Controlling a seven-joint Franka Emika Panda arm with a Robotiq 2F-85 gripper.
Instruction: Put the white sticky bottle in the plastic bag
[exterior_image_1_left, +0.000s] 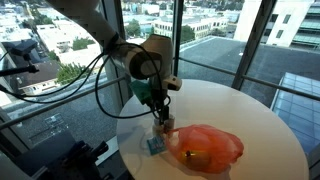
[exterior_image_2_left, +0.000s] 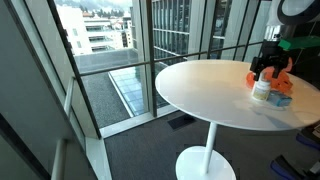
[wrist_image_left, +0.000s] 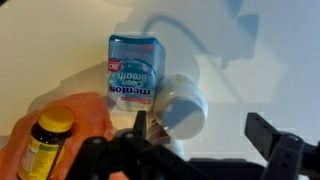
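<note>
The white bottle (wrist_image_left: 183, 105) stands on the round white table (exterior_image_1_left: 255, 125), seen from above in the wrist view with its round cap up. It touches a blue Mentos box (wrist_image_left: 135, 68). The orange plastic bag (wrist_image_left: 85, 120) lies beside it with a dark brown, yellow-capped bottle (wrist_image_left: 50, 140) inside. My gripper (wrist_image_left: 203, 130) is open and hovers just above the white bottle, which sits close to one finger. The gripper (exterior_image_1_left: 160, 108), bottle (exterior_image_1_left: 163, 127) and bag (exterior_image_1_left: 208, 146) show in both exterior views, as do the gripper (exterior_image_2_left: 268, 68), bottle (exterior_image_2_left: 261, 91) and bag (exterior_image_2_left: 284, 84).
The blue box (exterior_image_1_left: 155, 146) lies near the table's edge. The table (exterior_image_2_left: 200, 90) stands on one pedestal beside tall glass windows with dark frames (exterior_image_2_left: 140, 60) (exterior_image_1_left: 105, 70). Black cables hang from the arm.
</note>
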